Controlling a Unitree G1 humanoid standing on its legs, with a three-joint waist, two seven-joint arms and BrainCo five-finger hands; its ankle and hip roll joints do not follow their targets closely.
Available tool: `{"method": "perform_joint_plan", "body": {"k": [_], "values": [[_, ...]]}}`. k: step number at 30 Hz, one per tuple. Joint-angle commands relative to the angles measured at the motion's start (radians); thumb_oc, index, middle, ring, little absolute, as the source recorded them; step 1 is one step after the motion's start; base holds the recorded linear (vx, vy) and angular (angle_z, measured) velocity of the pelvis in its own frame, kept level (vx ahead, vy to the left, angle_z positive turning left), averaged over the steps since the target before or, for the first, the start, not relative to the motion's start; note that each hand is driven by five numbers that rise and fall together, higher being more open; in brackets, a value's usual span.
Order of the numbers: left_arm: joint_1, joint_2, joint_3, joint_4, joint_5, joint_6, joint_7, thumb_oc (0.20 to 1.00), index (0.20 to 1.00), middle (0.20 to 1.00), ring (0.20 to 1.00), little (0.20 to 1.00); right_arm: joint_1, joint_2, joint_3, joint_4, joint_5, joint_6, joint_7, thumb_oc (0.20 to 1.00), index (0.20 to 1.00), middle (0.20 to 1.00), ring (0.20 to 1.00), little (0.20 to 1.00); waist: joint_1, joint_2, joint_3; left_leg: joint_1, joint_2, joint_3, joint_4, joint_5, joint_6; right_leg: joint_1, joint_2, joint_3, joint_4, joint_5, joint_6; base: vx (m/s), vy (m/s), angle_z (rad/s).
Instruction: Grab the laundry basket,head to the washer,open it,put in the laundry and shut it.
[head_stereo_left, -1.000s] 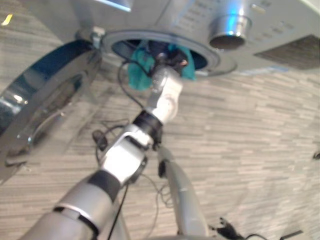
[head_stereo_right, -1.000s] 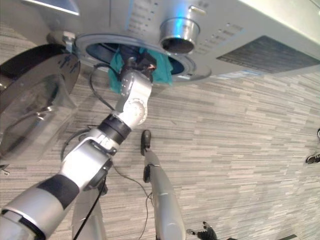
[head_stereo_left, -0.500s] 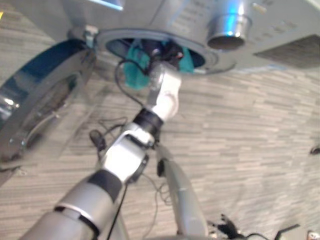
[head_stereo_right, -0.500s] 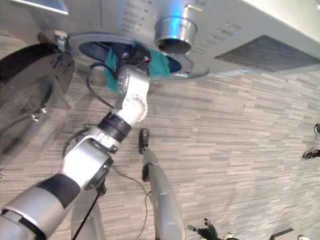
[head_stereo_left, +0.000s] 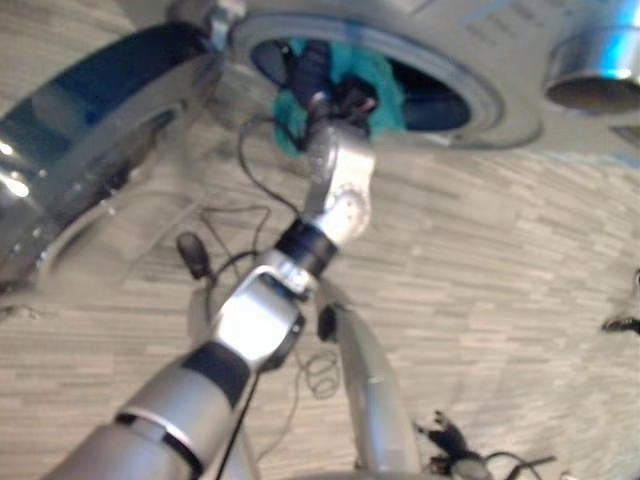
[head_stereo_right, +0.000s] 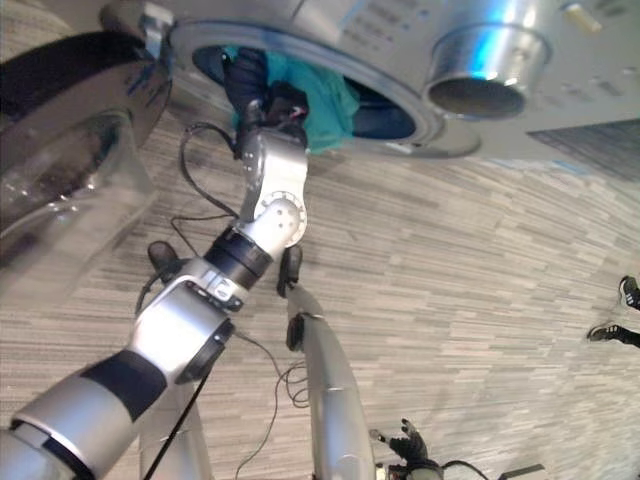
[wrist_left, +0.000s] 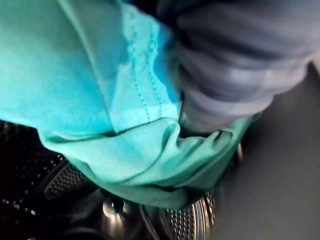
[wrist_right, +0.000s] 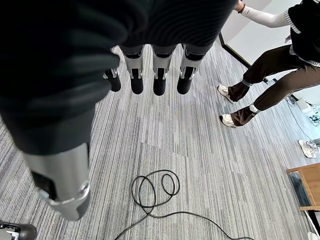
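Note:
The silver washer (head_stereo_left: 500, 25) stands with its round glass door (head_stereo_left: 90, 150) swung wide to the left. A teal cloth (head_stereo_left: 385, 80) hangs in the drum's mouth, partly over its rim. My left hand (head_stereo_left: 345, 100) is stretched up into that mouth, against the laundry. The left wrist view looks at the teal cloth (wrist_left: 100, 100) and my grey-blue finger (wrist_left: 235, 75) over the perforated drum. My right hand (wrist_right: 159, 70) hangs low over the carpet, fingers straight and holding nothing.
A big silver knob (head_stereo_left: 595, 75) juts from the washer's panel right of the opening. A person (wrist_right: 272, 75) stands on the grey carpet near my right hand, beside a wooden piece of furniture (wrist_right: 305, 185). Shoes (head_stereo_right: 625, 290) show at the right edge.
The whole picture has shifted, so the camera moved; the drum mouth now sits higher and further right in view. My left hand stays at the mouth with the laundry.

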Motion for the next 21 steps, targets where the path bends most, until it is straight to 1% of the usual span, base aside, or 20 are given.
{"method": "perform_joint_plan", "body": {"k": [1, 2, 4, 6, 8, 10, 13, 16, 21], "values": [[-0.151, -0.113, -0.017, -0.038, 0.063, -0.031, 0.000, 0.200, 0.200, 0.200, 0.200, 0.200, 0.047, -0.055, 0.017, -0.044, 0.028, 0.018, -0.003, 1.000, 1.000, 1.000, 1.000, 1.000, -0.009, 0.000, 0.066, -0.025, 0.066, -0.063, 0.265, -0.294, 0.013, 0.008, 0.098, -0.084, 0.071, -0.111, -0.022, 0.03, 0.005, 0.05], [-0.149, -0.111, -0.014, -0.029, 0.061, -0.027, 0.000, 0.200, 0.200, 0.200, 0.200, 0.200, 0.041, -0.052, 0.013, -0.043, 0.033, 0.018, -0.008, 1.000, 1.000, 1.000, 1.000, 1.000, -0.005, 0.003, 0.066, -0.053, 0.073, -0.071, 0.332, -0.316, 0.022, -0.014, 0.097, -0.084, 0.133, -0.136, -0.029, 0.04, 0.010, 0.06], [-0.159, -0.101, -0.012, -0.005, 0.054, -0.018, -0.003, 0.200, 0.200, 0.200, 0.200, 0.200, 0.013, -0.042, 0.015, -0.033, 0.037, 0.020, -0.013, 1.000, 1.000, 1.000, 1.000, 1.000, 0.000, 0.012, 0.062, -0.104, 0.086, -0.088, 0.426, -0.348, 0.032, -0.049, 0.086, -0.091, 0.209, -0.161, -0.035, 0.06, 0.025, 0.06], [-0.167, -0.085, -0.010, 0.015, 0.052, -0.010, -0.005, 0.200, 0.200, 0.200, 0.200, 0.200, 0.001, -0.035, 0.015, -0.024, 0.036, 0.021, -0.014, 1.000, 1.000, 1.000, 1.000, 1.000, 0.003, 0.019, 0.057, -0.134, 0.091, -0.096, 0.487, -0.366, 0.037, -0.077, 0.080, -0.095, 0.277, -0.181, -0.042, 0.06, 0.018, -0.03], [-0.170, -0.071, -0.007, 0.027, 0.051, -0.004, -0.009, 0.200, 0.200, 0.200, 0.200, 0.200, -0.005, -0.032, 0.012, -0.021, 0.035, 0.023, -0.014, 1.000, 1.000, 1.000, 1.000, 1.000, 0.003, 0.021, 0.055, -0.148, 0.096, -0.101, 0.517, -0.379, 0.036, -0.087, 0.075, -0.098, 0.307, -0.197, -0.046, 0.04, 0.004, -0.08], [-0.180, -0.050, -0.012, 0.049, 0.047, 0.004, -0.012, 0.200, 0.200, 0.200, 0.200, 0.200, -0.009, -0.031, 0.009, -0.016, 0.031, 0.024, -0.011, 1.000, 1.000, 1.000, 1.000, 1.000, 0.007, 0.027, 0.052, -0.172, 0.098, -0.106, 0.568, -0.396, 0.037, -0.110, 0.063, -0.101, 0.365, -0.219, -0.048, 0.04, 0.021, -0.04], [-0.198, -0.031, -0.013, 0.053, 0.044, 0.010, -0.021, 0.200, 0.200, 0.200, 0.200, 0.200, 0.001, -0.025, 0.004, -0.015, 0.021, 0.028, -0.006, 1.000, 1.000, 1.000, 1.000, 1.000, 0.007, 0.031, 0.045, -0.195, 0.099, -0.106, 0.614, -0.411, 0.039, -0.133, 0.055, -0.108, 0.430, -0.254, -0.064, 0.04, 0.009, 0.00], [-0.208, -0.027, -0.015, 0.062, 0.037, 0.011, -0.029, 0.200, 0.200, 0.200, 0.200, 0.200, -0.011, -0.020, -0.005, -0.014, 0.027, 0.028, -0.006, 1.000, 1.000, 1.000, 1.000, 1.000, 0.008, 0.038, 0.030, -0.211, 0.103, -0.099, 0.624, -0.419, 0.036, -0.153, 0.051, -0.107, 0.450, -0.277, -0.077, 0.01, 0.012, 0.01], [-0.218, -0.024, -0.020, 0.071, 0.033, 0.016, -0.034, 0.200, 0.200, 0.200, 0.200, 0.200, -0.019, -0.024, -0.009, -0.030, 0.018, 0.020, -0.010, 1.000, 1.000, 1.000, 1.000, 1.000, 0.000, 0.043, 0.009, -0.218, 0.108, -0.087, 0.612, -0.421, 0.040, -0.166, 0.055, -0.102, 0.447, -0.276, -0.077, 0.00, 0.013, -0.02]]}}
